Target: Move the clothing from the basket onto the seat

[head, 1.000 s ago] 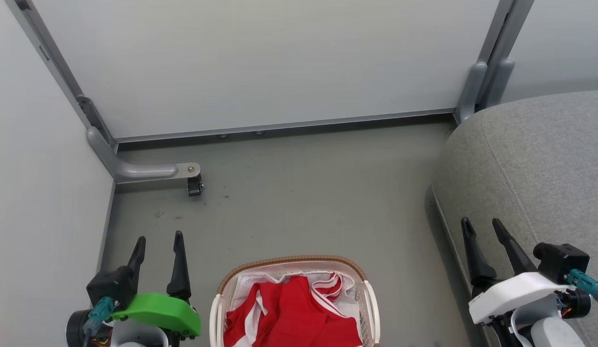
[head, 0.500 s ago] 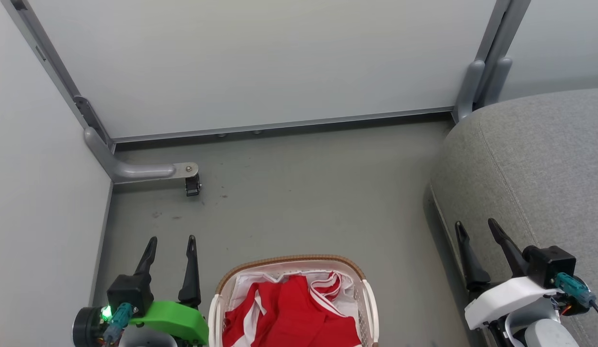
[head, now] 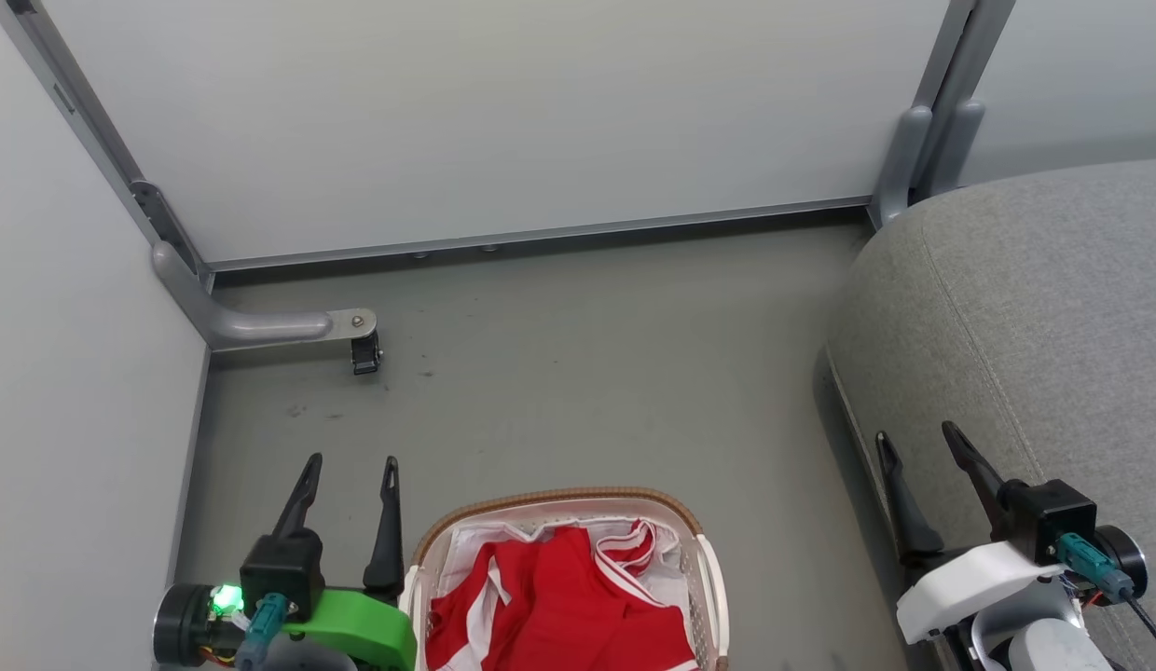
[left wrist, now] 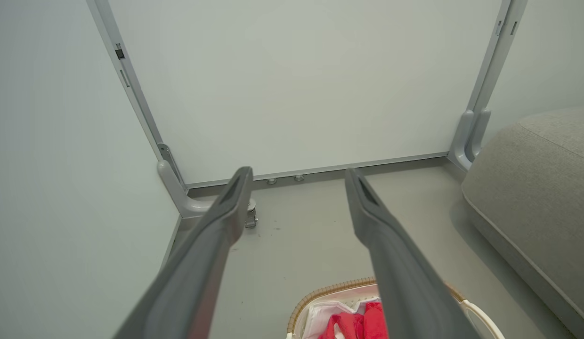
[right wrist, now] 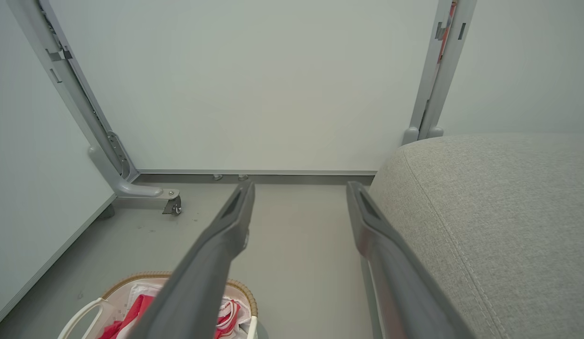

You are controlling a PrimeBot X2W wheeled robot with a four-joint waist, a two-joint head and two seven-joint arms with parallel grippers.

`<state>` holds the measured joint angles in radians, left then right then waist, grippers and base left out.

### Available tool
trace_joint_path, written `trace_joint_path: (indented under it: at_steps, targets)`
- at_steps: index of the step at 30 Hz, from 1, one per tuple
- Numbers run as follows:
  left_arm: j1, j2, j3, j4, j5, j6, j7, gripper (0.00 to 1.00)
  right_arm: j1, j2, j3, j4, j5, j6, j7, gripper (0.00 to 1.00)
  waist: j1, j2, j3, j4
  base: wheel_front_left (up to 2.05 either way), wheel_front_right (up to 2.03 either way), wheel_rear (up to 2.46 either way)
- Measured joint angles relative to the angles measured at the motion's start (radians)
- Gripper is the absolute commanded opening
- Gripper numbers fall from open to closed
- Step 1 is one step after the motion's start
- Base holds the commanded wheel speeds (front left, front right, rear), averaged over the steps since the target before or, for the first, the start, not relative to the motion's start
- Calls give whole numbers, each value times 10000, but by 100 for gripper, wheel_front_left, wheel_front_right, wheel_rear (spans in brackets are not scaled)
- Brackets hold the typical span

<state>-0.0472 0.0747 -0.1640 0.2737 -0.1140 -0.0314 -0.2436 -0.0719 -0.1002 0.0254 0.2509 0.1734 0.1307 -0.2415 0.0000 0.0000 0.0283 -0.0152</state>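
One grey sofa (head: 1025, 308) stands at my right. One oval white laundry basket (head: 559, 497) with a brown woven rim sits on the floor between my two arms. In it lies the red and white sports clothing (head: 569, 606), one crumpled heap; how many pieces it has, I cannot tell. I judge it light, soft and limp, so I should pinch a raised fold near the striped trim, not the white liner beneath. My left gripper (head: 353, 458), just beside the basket, and my right gripper (head: 915, 431), by the sofa's edge, both have fingers spread apart and hold nothing.
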Motion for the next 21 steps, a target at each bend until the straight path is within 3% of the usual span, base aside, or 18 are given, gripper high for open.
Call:
trace_joint_path:
  at_steps: [13, 21]
  targets:
    - [-830, -222, -640, 487, 623, -303, -203, 100, -715, -138, 646, -464, -692, 4, -201, 100, 0, 0, 1249, -218, 0, 0, 0]
    - [-1843, -253, -968, 1574, -105, -623, -203, 100, -1391, -234, 947, -631, -554, 4, -203, 100, 0, 0, 2558, -515, 0, 0, 0]
